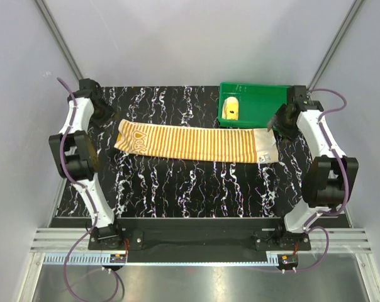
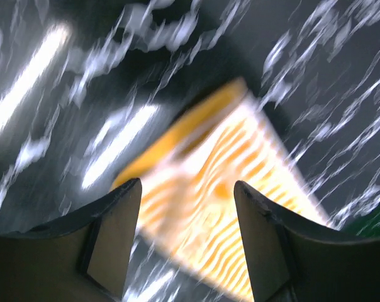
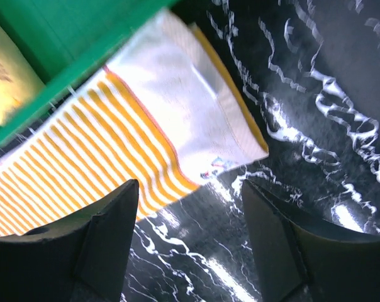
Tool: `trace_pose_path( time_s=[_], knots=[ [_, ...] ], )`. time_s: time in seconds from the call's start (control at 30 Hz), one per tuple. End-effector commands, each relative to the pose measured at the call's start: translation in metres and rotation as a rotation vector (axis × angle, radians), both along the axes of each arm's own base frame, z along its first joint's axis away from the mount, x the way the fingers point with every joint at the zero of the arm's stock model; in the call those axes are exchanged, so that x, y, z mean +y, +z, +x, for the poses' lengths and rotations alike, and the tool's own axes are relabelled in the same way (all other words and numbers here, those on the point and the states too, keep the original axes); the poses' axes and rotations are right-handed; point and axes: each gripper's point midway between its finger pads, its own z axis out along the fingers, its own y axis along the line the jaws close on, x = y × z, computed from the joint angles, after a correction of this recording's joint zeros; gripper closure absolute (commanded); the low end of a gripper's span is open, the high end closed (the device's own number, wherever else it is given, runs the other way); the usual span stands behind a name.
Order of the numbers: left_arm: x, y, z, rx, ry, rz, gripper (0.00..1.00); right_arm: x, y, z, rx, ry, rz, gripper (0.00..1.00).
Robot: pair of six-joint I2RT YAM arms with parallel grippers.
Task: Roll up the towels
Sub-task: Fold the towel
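Black table has the striped towel flat beside the green tray. Left gripper and right gripper are part open, empty. Rolling looks not started; next, pinch an end.

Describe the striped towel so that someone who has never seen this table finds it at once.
Start at the black, white-veined table. Across its middle, running left to right toward the green tray at the back right, lies the striped towel, spread flat. Unlike the small yellow object inside the tray, it is long, with thin orange and cream stripes.
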Motion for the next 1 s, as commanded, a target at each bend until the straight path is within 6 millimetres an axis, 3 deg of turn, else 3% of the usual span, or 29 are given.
trace_pose_path(
  time_s=[0.0,0.03,0.07,0.1,0.13,0.33,0.47,0.73,0.97],
  knots=[
    [-0.009,0.040,-0.041,-0.085,-0.033,0.052,0.35,0.023,-0.027,-0.008,-0.021,0.075,0.098,0.27],
    [-0.014,0.011,-0.067,-0.015,-0.034,0.037,0.35,0.030,-0.046,-0.021,0.020,0.090,0.132,0.27],
    [-0.019,0.020,-0.075,-0.051,-0.043,0.030,0.35,0.034,-0.053,-0.025,0.027,0.098,0.153,0.27],
    [-0.022,0.015,-0.079,-0.067,-0.046,0.021,0.35,0.041,-0.058,-0.026,0.022,0.114,0.189,0.27],
    [-0.029,-0.009,-0.099,-0.011,-0.053,-0.008,0.36,0.044,-0.071,-0.033,0.047,0.115,0.211,0.28],
    [-0.036,-0.050,-0.121,0.087,-0.056,-0.045,0.39,0.053,-0.108,-0.039,0.135,0.106,0.286,0.30],
    [-0.028,-0.053,-0.120,0.103,-0.029,-0.006,0.39,0.046,-0.115,-0.046,0.146,0.086,0.284,0.31],
    [-0.008,-0.042,-0.089,0.018,-0.027,0.034,0.41,0.013,-0.124,-0.065,0.170,0.007,0.301,0.31],
    [-0.011,-0.058,-0.067,-0.001,-0.035,0.001,0.42,0.016,-0.125,-0.062,0.154,0.026,0.334,0.33]
  ],
)
